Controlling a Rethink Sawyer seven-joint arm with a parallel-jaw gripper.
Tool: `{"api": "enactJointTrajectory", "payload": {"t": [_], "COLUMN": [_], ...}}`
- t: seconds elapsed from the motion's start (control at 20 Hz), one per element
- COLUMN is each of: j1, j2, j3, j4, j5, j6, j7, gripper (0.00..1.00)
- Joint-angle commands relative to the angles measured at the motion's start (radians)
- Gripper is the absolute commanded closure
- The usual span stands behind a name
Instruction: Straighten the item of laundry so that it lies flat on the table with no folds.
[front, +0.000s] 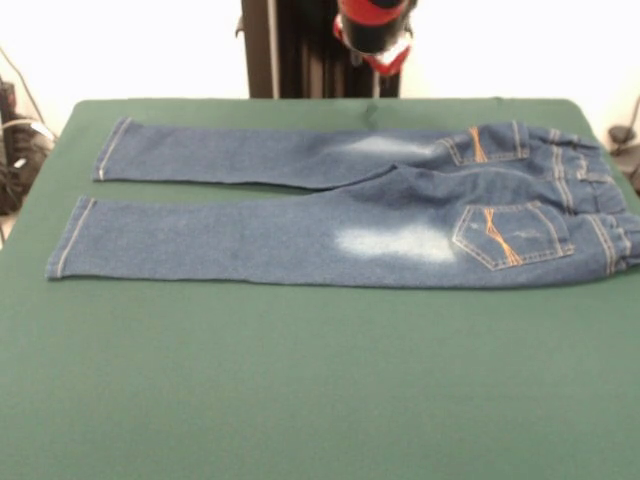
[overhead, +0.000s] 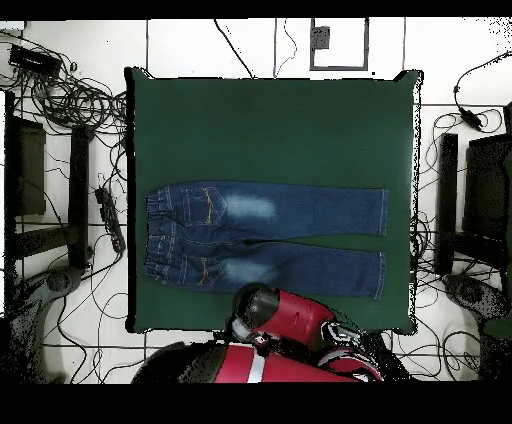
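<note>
Gripper (front: 376, 45) state cannot be told, being raised at top centre, since jeans (front: 340, 215) are spread flat on bench (front: 300, 380).

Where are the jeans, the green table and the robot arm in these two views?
jeans (front: 300, 245): front view, on the nearer leg, left of the faded patch.
table (overhead: 270, 130): overhead view, on bare green cloth beyond the jeans.
robot arm (overhead: 300, 320): overhead view, on its red casing at the table's bottom edge.
</note>
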Motion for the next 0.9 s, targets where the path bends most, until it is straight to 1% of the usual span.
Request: {"api": "enactJointTrajectory", "payload": {"t": [0.05, 0.15, 0.25, 0.35, 0.4, 0.65, 0.9], "j1": [0.084, 0.159, 0.186, 0.199, 0.215, 0.238, 0.29], "j2": [0.028, 0.02, 0.013, 0.005, 0.001, -0.02, -0.022], "j3": [0.068, -0.002, -0.024, -0.028, -0.036, -0.03, -0.073], "j4": [-0.122, -0.149, -0.158, -0.155, -0.157, -0.13, -0.128], "j5": [0.012, -0.025, -0.042, -0.041, -0.033, 0.048, 0.084], "j6": [-0.022, -0.098, -0.169, -0.235, -0.243, -0.245, -0.319], "j7": [0.109, 0.138, 0.14, 0.146, 0.157, 0.206, 0.245], "gripper": [0.0, 0.0, 0.0, 0.0, 0.0, 0.0, 0.0]}}
